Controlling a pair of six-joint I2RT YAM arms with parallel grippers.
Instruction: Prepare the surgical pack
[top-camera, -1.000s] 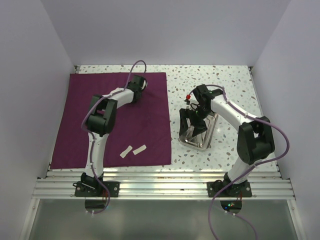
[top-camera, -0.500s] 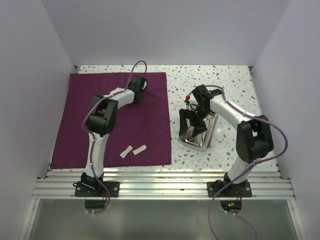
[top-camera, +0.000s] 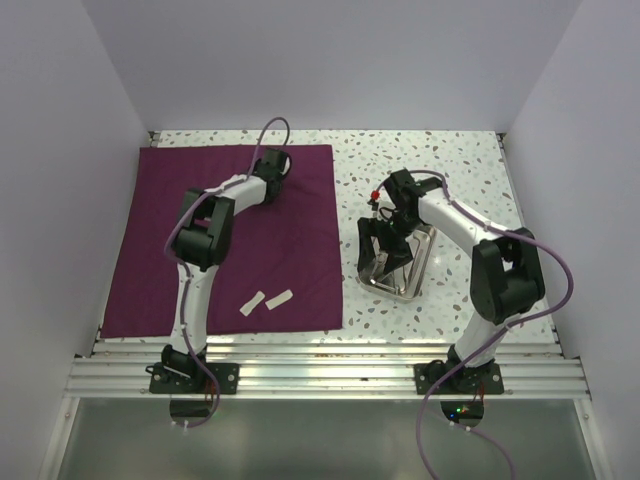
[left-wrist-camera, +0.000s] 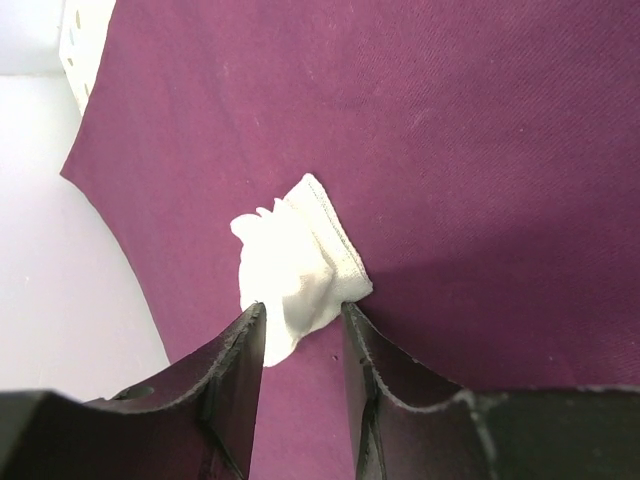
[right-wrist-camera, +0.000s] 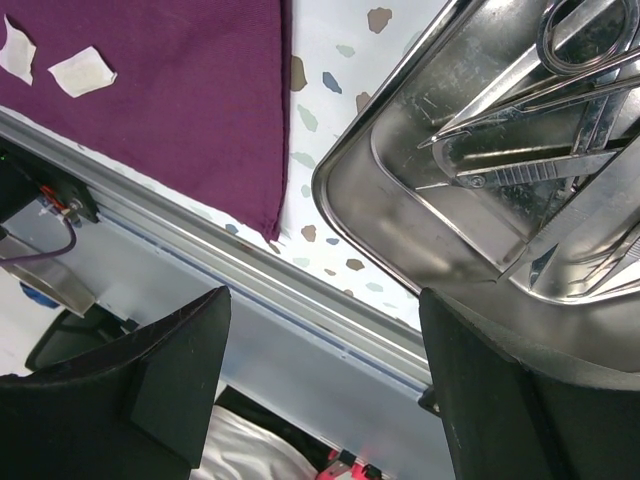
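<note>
My left wrist sits a shade away from where it was a second ago; the cloth, the tray and the loose pads lie where they lay.

My right pincer (right-wrist-camera: 325, 295) hangs wide open, holding nothing, just above the near end of the shallow rectangular steel tray (right-wrist-camera: 352, 205). The tray's rounded corner lies just ahead of the gap between my fingers. Its long axis runs away from me, slanting toward my right finger, with the small metal scissors (right-wrist-camera: 575, 45) and ribbed tweezers (right-wrist-camera: 530, 168) lying along it. On my left finger's side lies the large maroon cloth (right-wrist-camera: 180, 90). A strip of speckled table (right-wrist-camera: 320, 100) keeps it apart from the tray. Two flat white gauze pads (right-wrist-camera: 85, 70) lie on the cloth near its edge.

By my judgement the tray must cross that strip onto the cloth, and this arm is far the nearer (the left is busy at the cloth's far side).

My left pincer (left-wrist-camera: 300, 308) has its jaws narrowly parted around the near end of a crumpled white gauze pad (left-wrist-camera: 295, 265) lying on the cloth. I cannot tell whether they pinch it.
</note>
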